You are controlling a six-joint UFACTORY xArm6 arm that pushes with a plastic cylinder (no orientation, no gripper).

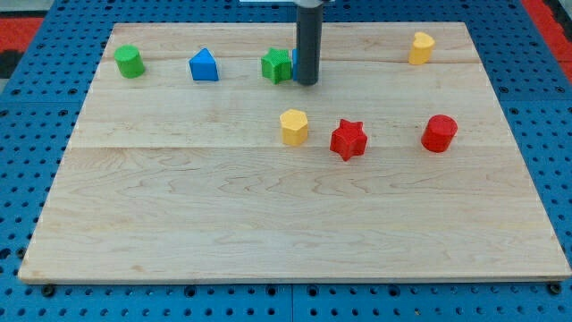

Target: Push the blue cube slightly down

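My tip stands on the wooden board near the view's top, just right of centre. The blue cube is almost wholly hidden behind the rod; only a thin blue sliver shows at the rod's left edge. That sliver sits tight between the rod and a green star-shaped block. I cannot tell whether the tip touches the cube.
A blue house-shaped block and a green cylinder lie to the view's left along the top. A yellow block is at top right. A yellow hexagon, red star and red cylinder lie below the tip.
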